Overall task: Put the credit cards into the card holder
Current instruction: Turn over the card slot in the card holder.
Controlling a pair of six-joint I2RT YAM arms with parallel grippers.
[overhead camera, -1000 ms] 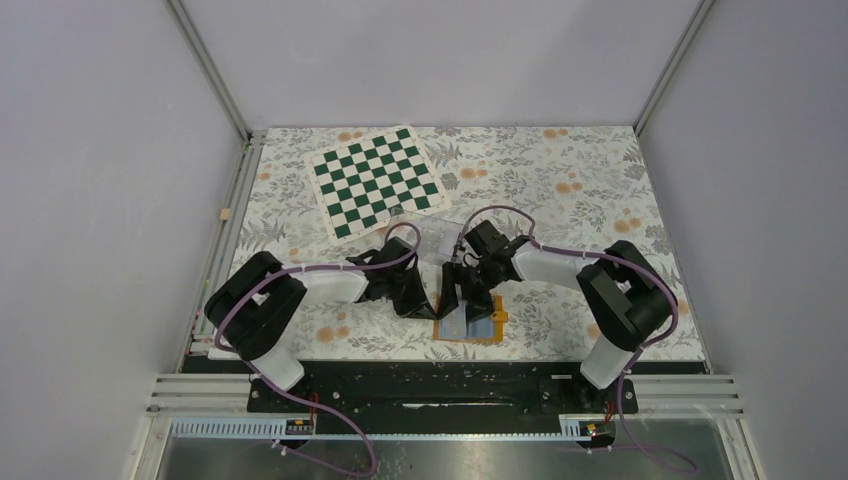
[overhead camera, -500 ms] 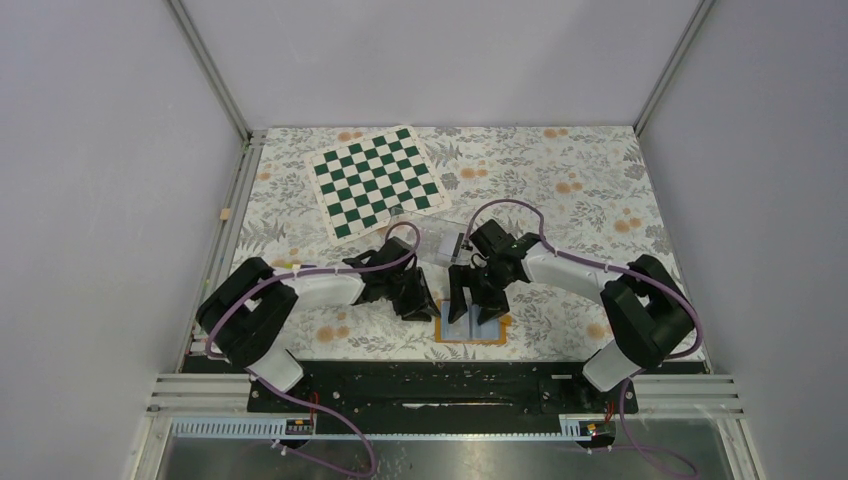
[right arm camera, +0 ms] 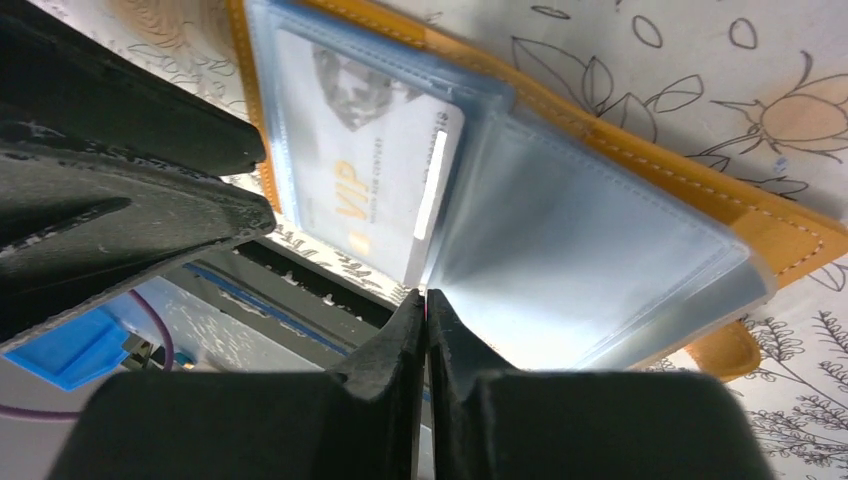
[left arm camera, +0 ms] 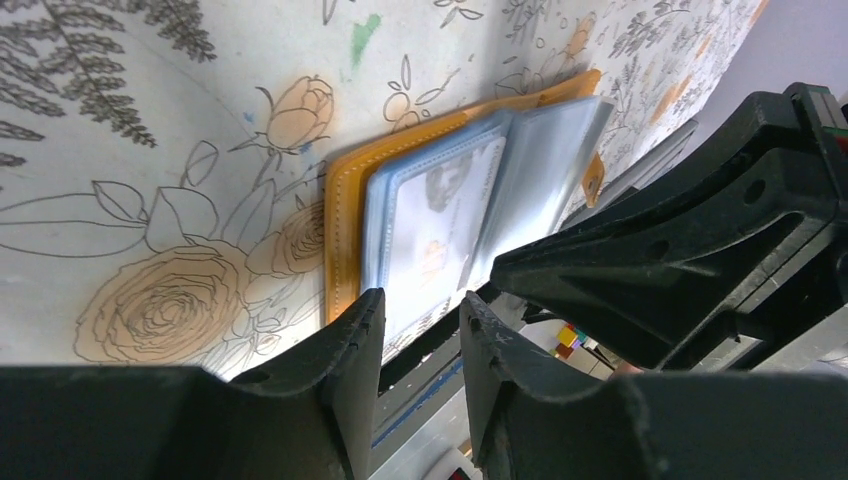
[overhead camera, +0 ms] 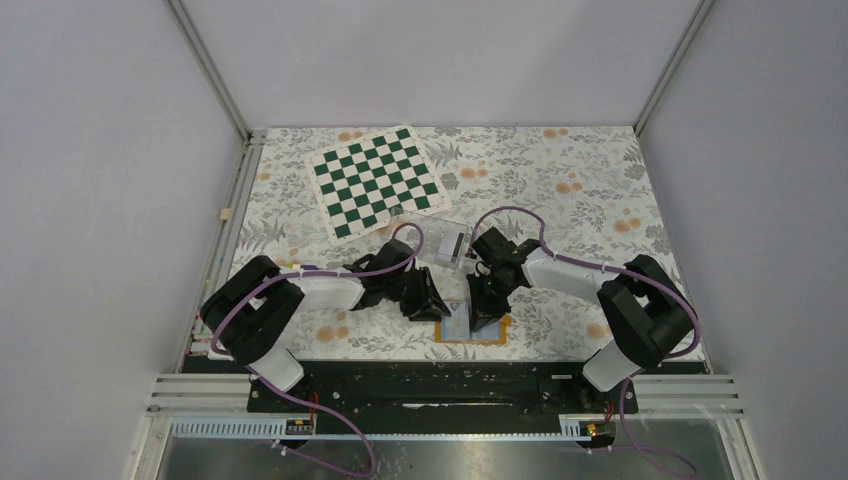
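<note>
Left claw (left arm camera: 422,305) released beside open card holder (left arm camera: 345,200); right claw (right arm camera: 425,297) clenched at its edge.

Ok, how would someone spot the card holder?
Go to the flowered table, middle of its near edge: the card holder lies open there. Unlike the chessboard and clear box behind it, it is small, orange-edged, with pale blue sleeves.

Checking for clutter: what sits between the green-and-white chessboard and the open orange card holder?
In the top view, a clear plastic box lies between the green-and-white chessboard and the orange folding card holder.
</note>
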